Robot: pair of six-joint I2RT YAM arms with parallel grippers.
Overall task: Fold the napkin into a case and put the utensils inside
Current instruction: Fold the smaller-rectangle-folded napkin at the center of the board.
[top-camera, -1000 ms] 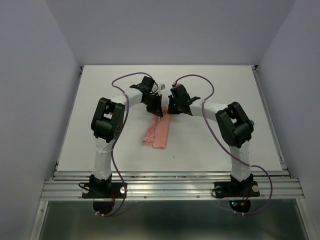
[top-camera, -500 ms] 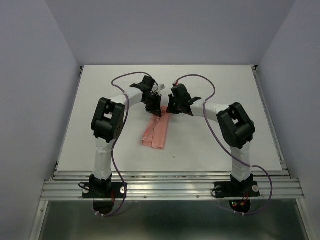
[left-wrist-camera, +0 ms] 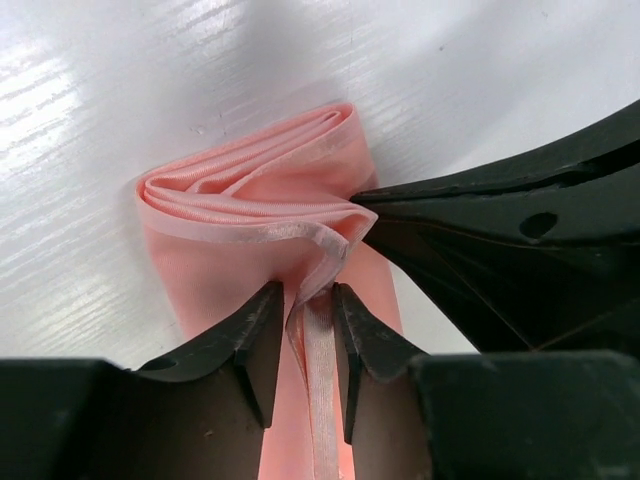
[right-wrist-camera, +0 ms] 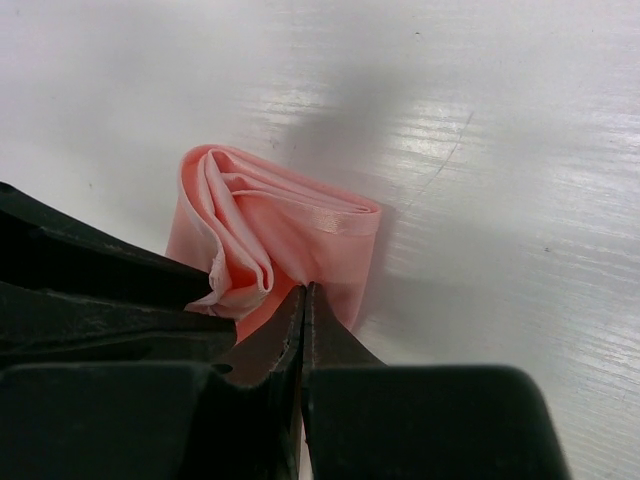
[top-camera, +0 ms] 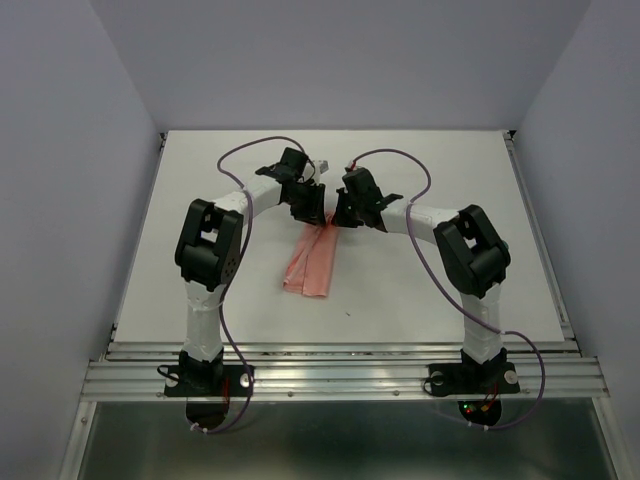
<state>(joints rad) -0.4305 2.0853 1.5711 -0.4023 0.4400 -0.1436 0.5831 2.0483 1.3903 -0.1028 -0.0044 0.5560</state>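
Note:
The salmon-pink napkin [top-camera: 312,262] lies as a narrow layered case strip on the white table [top-camera: 200,200], running from the grippers toward the near edge. Both grippers meet at its far end. My left gripper [top-camera: 306,208] stands slightly open, with the cloth's hem band loose between its fingertips [left-wrist-camera: 308,295]. My right gripper [top-camera: 341,214] is shut, pinching a fold of the napkin [right-wrist-camera: 300,225] at its tips [right-wrist-camera: 303,290]. The far end is bunched into raised folds [left-wrist-camera: 250,195]. The dark-teal utensils are mostly hidden behind my right arm's elbow.
Purple cables [top-camera: 240,160] loop over both arms. The table has a raised rail [top-camera: 340,375] at the near edge, and grey walls stand close on the left, the right and the far side.
My left arm's elbow has swung left and its gripper has shifted slightly farther from me. The right arm and the napkin strip have barely moved.

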